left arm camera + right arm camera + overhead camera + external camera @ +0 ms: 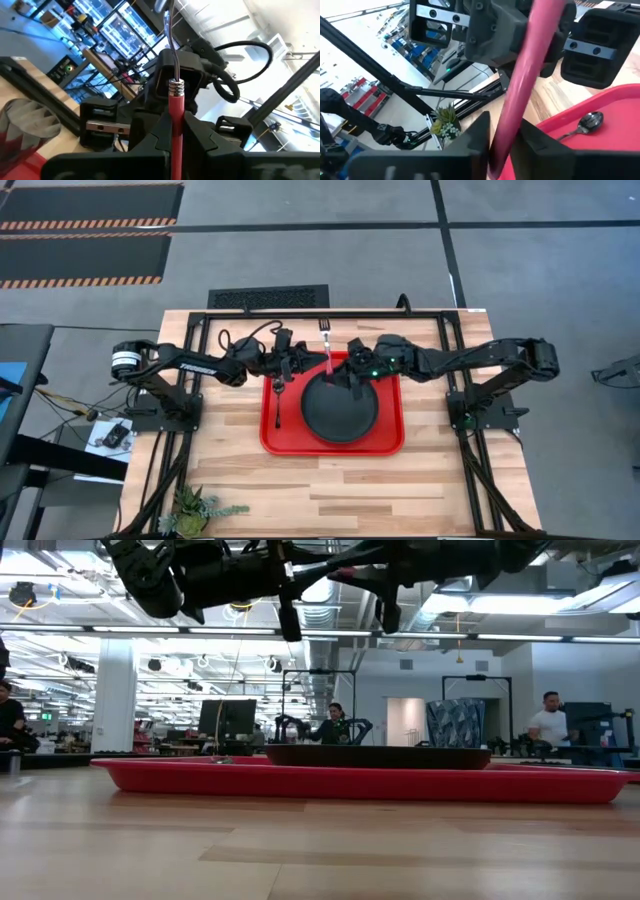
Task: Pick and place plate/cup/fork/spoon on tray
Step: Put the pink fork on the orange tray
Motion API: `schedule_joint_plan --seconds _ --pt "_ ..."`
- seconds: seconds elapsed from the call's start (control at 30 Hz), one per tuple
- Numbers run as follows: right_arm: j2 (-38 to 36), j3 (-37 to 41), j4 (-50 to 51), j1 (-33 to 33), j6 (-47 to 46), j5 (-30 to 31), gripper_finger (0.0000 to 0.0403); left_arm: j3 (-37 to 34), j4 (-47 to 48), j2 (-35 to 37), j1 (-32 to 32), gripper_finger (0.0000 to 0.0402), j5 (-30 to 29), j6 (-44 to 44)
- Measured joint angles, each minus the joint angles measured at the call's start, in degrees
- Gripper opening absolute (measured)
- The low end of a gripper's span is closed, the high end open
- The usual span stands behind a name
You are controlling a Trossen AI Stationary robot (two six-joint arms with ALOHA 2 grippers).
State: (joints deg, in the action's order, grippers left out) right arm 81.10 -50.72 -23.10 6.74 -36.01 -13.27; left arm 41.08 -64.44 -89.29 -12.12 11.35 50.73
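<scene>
Both grippers meet above the far rim of the tray (390,442), which sits mid-counter. The left gripper (175,127) and right gripper (502,135) each have fingers closed on the fork (326,348) handle. The plate (341,408) and spoon (277,398) lie on the tray.

One plate (340,408), fork (327,352), spoon (276,392), tray (390,442)

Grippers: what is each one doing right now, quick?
Left gripper: closed on the red-pink-handled silver fork.
Right gripper: closed on the same fork.
</scene>
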Motion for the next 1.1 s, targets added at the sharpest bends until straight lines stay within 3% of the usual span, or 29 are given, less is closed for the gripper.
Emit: schedule_joint_plan --seconds 0.17,0.5,0.87,1.1 --pt "-0.5 0.0 0.5 0.2 0.1 1.4 0.0027 0.0 -0.5 0.1 -0.1 0.0011 0.3 -0.7" --pt "-0.6 0.0 0.5 2.0 3.2 1.0 0.0036 0.0 -0.5 0.2 -1.4 0.0057 2.1 1.4" --pt "-4.5 -0.2 4.6 4.9 5.4 1.3 0.0037 0.0 1.2 1.9 -1.5 0.0129 2.9 -2.8" --pt "-8.7 -0.1 10.1 7.1 6.7 1.4 0.0030 0.0 2.4 3.3 -1.5 0.0154 2.7 -6.2"
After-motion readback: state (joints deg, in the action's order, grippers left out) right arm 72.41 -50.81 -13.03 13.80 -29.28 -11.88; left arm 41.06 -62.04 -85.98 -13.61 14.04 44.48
